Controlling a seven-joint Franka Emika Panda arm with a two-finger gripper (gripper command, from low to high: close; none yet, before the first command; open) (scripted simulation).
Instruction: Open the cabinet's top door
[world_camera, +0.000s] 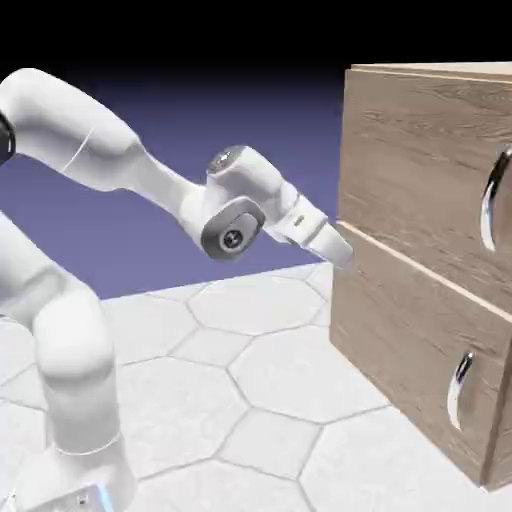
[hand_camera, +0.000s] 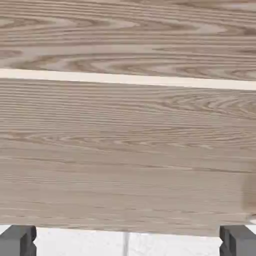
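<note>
the white arm (world_camera: 225, 205) reaches toward the cabinet (world_camera: 420, 280), bent at its wrist and tilted down. its claw (hand_camera: 128, 241) is open and holds nothing, perhaps just short of the wood. the top door (world_camera: 420, 170) is above and beyond the claw; its handle (world_camera: 495, 200) is on the far side, so going straight forward could hit the panel and miss it.

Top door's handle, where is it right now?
The top door's silver handle is at the exterior view's right edge, above the lower panel's smaller handle.
</note>
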